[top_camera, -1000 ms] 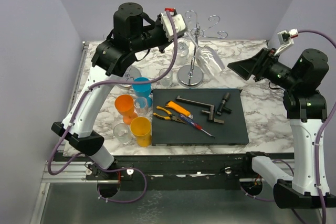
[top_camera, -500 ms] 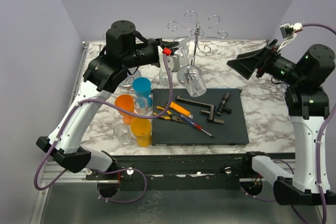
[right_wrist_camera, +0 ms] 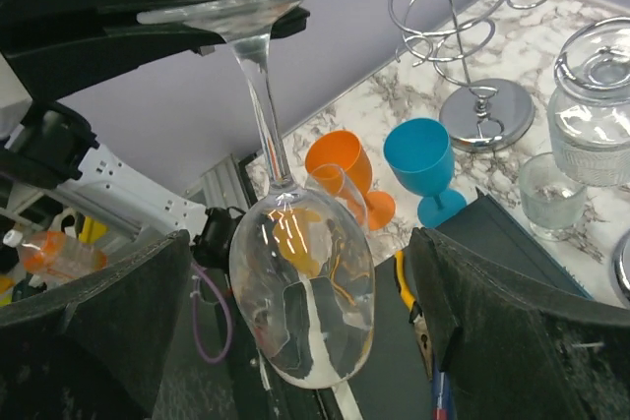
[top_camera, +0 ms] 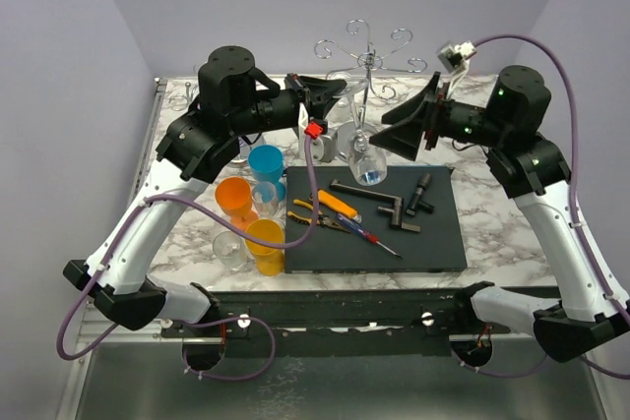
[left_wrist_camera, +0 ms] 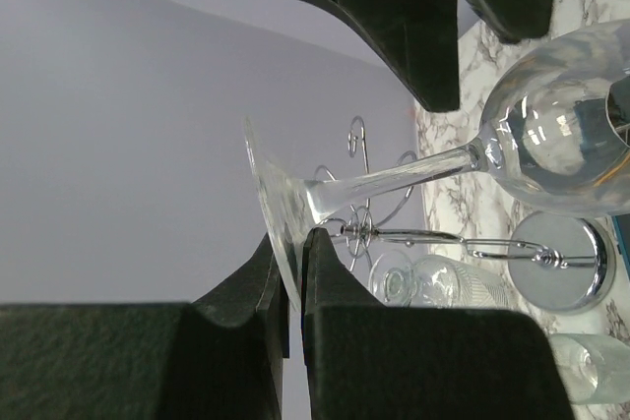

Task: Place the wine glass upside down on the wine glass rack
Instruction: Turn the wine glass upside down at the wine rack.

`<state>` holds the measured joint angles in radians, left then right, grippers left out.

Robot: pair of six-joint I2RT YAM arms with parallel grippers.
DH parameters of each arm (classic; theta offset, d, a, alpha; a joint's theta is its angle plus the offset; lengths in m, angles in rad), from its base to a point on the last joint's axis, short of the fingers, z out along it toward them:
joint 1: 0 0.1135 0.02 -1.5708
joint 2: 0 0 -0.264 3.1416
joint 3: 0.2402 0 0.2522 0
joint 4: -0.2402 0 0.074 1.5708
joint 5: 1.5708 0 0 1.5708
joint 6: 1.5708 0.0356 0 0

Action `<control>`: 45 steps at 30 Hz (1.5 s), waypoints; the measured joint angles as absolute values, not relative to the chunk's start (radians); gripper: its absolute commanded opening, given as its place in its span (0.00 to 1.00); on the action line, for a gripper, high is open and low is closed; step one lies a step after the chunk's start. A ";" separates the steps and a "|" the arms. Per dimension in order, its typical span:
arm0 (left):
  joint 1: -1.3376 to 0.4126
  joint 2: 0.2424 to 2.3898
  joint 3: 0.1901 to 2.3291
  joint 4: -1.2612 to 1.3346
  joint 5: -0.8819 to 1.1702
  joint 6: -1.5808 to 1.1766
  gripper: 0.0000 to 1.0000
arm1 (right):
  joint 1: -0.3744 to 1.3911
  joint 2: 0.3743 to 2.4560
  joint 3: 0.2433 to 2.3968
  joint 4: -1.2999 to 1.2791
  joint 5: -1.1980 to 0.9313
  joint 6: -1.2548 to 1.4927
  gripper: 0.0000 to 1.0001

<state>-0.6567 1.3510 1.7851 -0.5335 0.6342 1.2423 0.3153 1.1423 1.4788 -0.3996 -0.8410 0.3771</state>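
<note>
The wine glass hangs bowl down over the far edge of the black mat, its foot uppermost. My left gripper is shut on the rim of that foot, which is pinched between its fingertips. The right gripper stands open just right of the glass. In the right wrist view its fingers flank the bowl without touching it. The chrome wine glass rack stands behind, its round base on the marble top.
A black mat holds pliers, a screwdriver and black metal parts. Left of it stand a blue cup, an orange cup, a yellow cup and clear tumblers. More clear glassware sits by the rack.
The left arm has brought the glass away from the rack, over the mat. The right arm swung left toward it and opened wide around the bowl.
</note>
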 measured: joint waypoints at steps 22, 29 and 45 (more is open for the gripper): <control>-0.672 1.386 1.814 -0.520 0.634 1.314 0.00 | 0.517 1.168 1.371 -0.494 -0.731 0.163 0.89; -0.689 1.386 1.810 -0.517 0.622 1.333 0.00 | 0.523 1.119 1.260 -0.376 -0.667 0.179 0.58; -0.765 1.363 1.772 -0.495 0.588 1.225 0.99 | 0.528 1.013 0.948 -0.105 -0.419 0.209 0.31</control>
